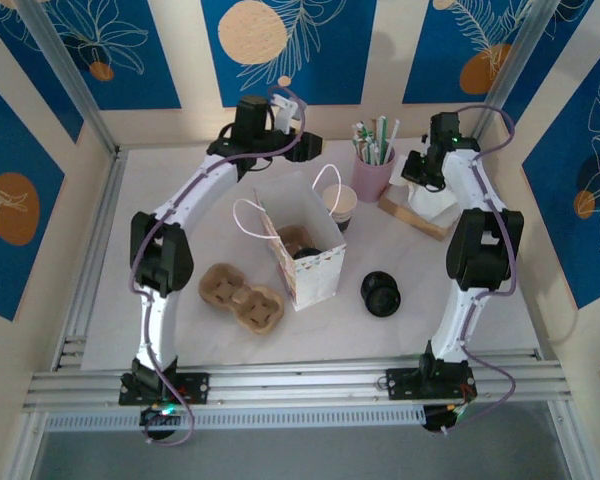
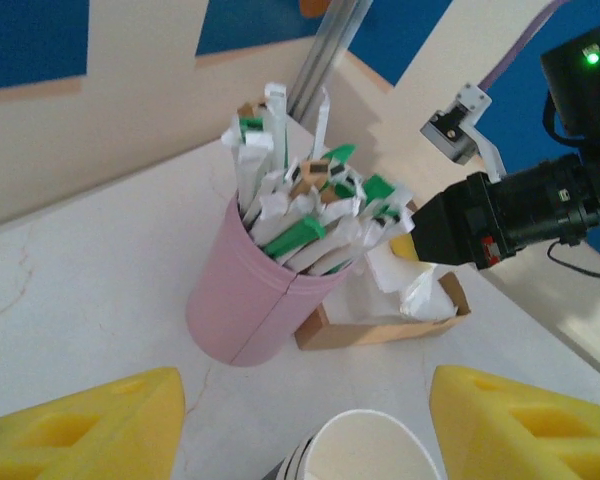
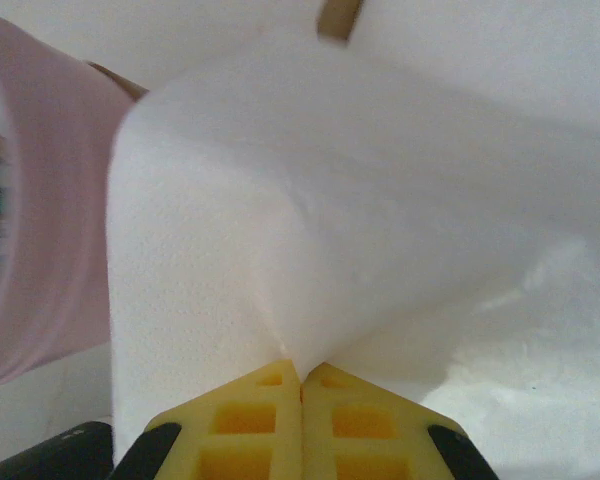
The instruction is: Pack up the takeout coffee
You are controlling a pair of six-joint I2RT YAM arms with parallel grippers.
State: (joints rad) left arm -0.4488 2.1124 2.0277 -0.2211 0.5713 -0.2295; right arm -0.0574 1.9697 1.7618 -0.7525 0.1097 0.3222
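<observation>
Inside the paper bag (image 1: 315,270), standing open at the middle of the table (image 1: 170,190), a round black lid shows through the top. That appears to be the takeout coffee (image 1: 307,254), set low in the bag beside something brown that I cannot make out. The cup's body is hidden by the bag's walls.

Behind the bag, just past its far right corner, stands a stack of cups (image 1: 342,203) without lids. The left gripper (image 1: 305,148) hangs beyond the bag's far side. Its wrist view shows the gripper (image 2: 302,400) with its yellow fingers (image 2: 90,420) spread wide. The top rim of the stack of cups (image 2: 365,450) sits low between them, touching neither.

Farther behind the bag and to its right is a pink cup (image 1: 372,175) packed with wrapped straws (image 2: 300,210). A napkin box (image 1: 420,215) lies just past it. The right gripper (image 1: 423,180) is down at that box. Its wrist view shows the gripper (image 3: 302,375) with fingers pressed together on a white napkin (image 3: 310,200), whose fold puckers into the seam between the tips.

Near the bag's left side lies a brown cup carrier (image 1: 242,297). Near its right side sits a pile of black lids (image 1: 380,294).
</observation>
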